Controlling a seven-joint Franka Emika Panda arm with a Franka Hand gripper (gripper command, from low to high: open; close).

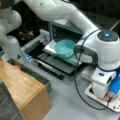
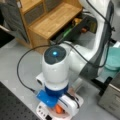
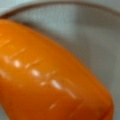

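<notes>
My gripper (image 1: 101, 94) is down low over a pan on a white cooktop (image 1: 113, 106) at a front view's bottom right. In a front view the gripper (image 2: 62, 106) sits right over an orange carrot (image 2: 58, 109) lying in the pan. The carrot (image 3: 50, 75) fills most of the wrist view, very close, with the pan's grey inside (image 3: 87, 32) behind it. My fingers are hidden by the hand and the blue mount.
A teal bowl (image 1: 64, 48) (image 2: 113, 58) rests on the pulled-out tray of a toaster oven (image 1: 62, 28). A wooden shelf unit (image 1: 22, 87) (image 2: 50, 20) stands beside a dark bin (image 1: 37, 75). A black cable (image 1: 77, 87) loops near the cooktop.
</notes>
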